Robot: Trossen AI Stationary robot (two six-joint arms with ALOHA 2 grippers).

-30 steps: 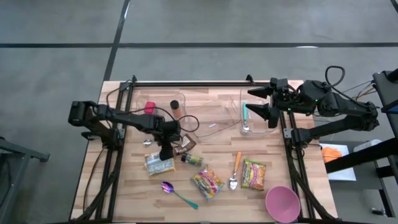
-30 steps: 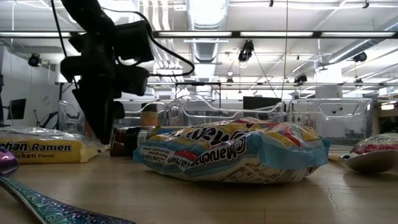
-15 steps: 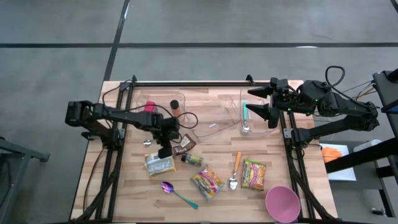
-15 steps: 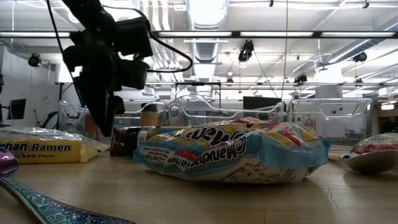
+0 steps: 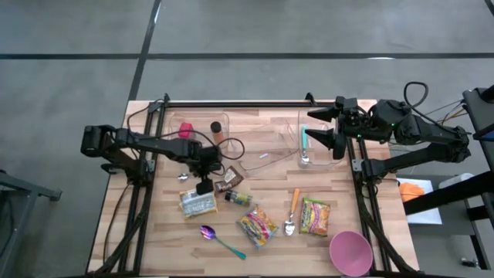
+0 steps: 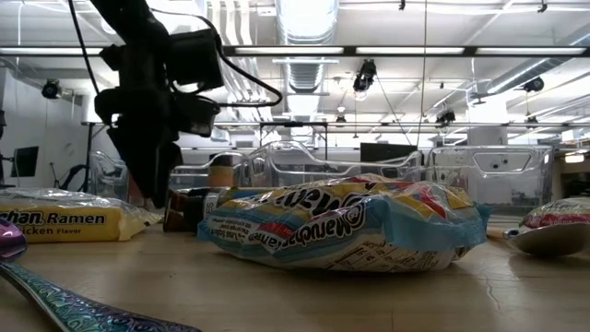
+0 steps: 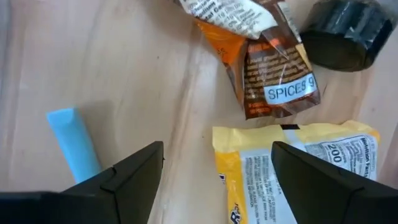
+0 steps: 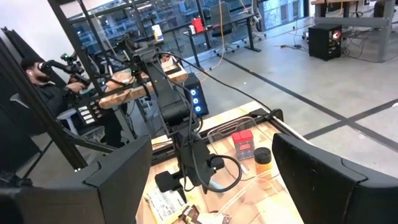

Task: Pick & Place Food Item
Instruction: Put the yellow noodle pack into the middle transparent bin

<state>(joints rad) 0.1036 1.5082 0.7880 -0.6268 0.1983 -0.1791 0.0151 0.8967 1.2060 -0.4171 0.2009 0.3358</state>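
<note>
Over the left-centre of the wooden table [image 5: 154,239], just above the yellow ramen packet: left gripper [image 5: 204,185], fingers spread wide with bare wood and one end of the packet between them, clamped on nothing. Directly past the fingertips, flat yellow chicken-ramen packet [image 7: 298,177] lying on the board, unlifted; touching its far edge, small brown-and-orange spice sachet [image 7: 267,74], then a dark round-capped jar [image 7: 345,34]; to the other side, a light-blue flat handle [image 7: 73,143]. Further out, crinkled multicolour noodle bag [image 5: 257,226], green-and-red snack pouch [image 5: 315,215], purple iridescent spoon [image 5: 221,239], orange-handled spoon [image 5: 292,212], pink plastic bowl [image 5: 351,252]. At the back, clear plastic bins [image 5: 309,139] holding little. Right gripper [image 5: 328,127] parked high at the right edge, fingers apart, empty. By the look of it, barely begun: no food item gripped or placed; grasp, lift, carry and release all remaining.
</note>
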